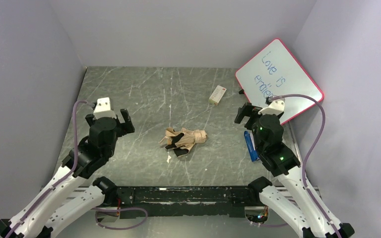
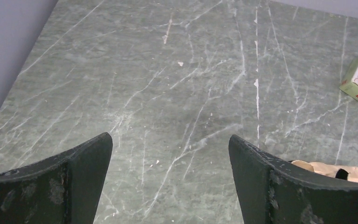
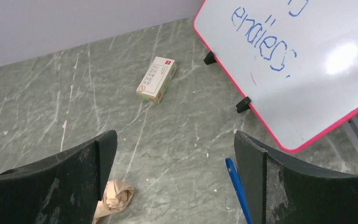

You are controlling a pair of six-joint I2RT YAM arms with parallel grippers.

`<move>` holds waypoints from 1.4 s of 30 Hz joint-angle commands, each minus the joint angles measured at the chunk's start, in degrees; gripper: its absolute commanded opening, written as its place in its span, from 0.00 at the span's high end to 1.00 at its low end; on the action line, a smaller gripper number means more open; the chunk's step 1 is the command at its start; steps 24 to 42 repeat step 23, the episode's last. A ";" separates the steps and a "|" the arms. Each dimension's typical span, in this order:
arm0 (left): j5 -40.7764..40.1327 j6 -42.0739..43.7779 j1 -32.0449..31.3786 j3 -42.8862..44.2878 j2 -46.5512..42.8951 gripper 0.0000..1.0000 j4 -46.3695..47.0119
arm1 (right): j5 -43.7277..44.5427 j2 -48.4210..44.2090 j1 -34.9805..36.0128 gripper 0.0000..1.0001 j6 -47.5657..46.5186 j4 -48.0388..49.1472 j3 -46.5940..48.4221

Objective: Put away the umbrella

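The umbrella point(image 1: 183, 140) lies collapsed and crumpled in the middle of the table, tan fabric outside with black parts showing. A tan edge of it shows at the lower right of the left wrist view point(image 2: 331, 169) and at the lower left of the right wrist view point(image 3: 114, 198). My left gripper point(image 1: 108, 118) is open and empty, above the table to the left of the umbrella. My right gripper point(image 1: 258, 112) is open and empty, to the right of it. Both pairs of jaws stand wide apart over bare table in their wrist views, left point(image 2: 170, 154) and right point(image 3: 175, 149).
A pink-framed whiteboard point(image 1: 279, 79) leans at the back right, also in the right wrist view point(image 3: 307, 60). A small white box point(image 1: 218, 94) lies behind the umbrella. A blue stapler-like object point(image 1: 249, 145) lies beside the right arm. Grey walls close in three sides.
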 commanded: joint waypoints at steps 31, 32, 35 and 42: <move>-4.80 -1.60 0.39 -0.18 -1.80 0.03 -2.08 | 3.48 -0.42 -0.09 0.00 2.62 2.18 -3.31; -4.80 -1.60 0.39 -0.18 -1.80 0.03 -2.08 | 3.48 -0.42 -0.09 0.00 2.62 2.18 -3.31; -4.80 -1.60 0.39 -0.18 -1.80 0.03 -2.08 | 3.48 -0.42 -0.09 0.00 2.62 2.18 -3.31; -4.80 -1.60 0.39 -0.18 -1.80 0.03 -2.08 | 3.48 -0.42 -0.09 0.00 2.62 2.18 -3.31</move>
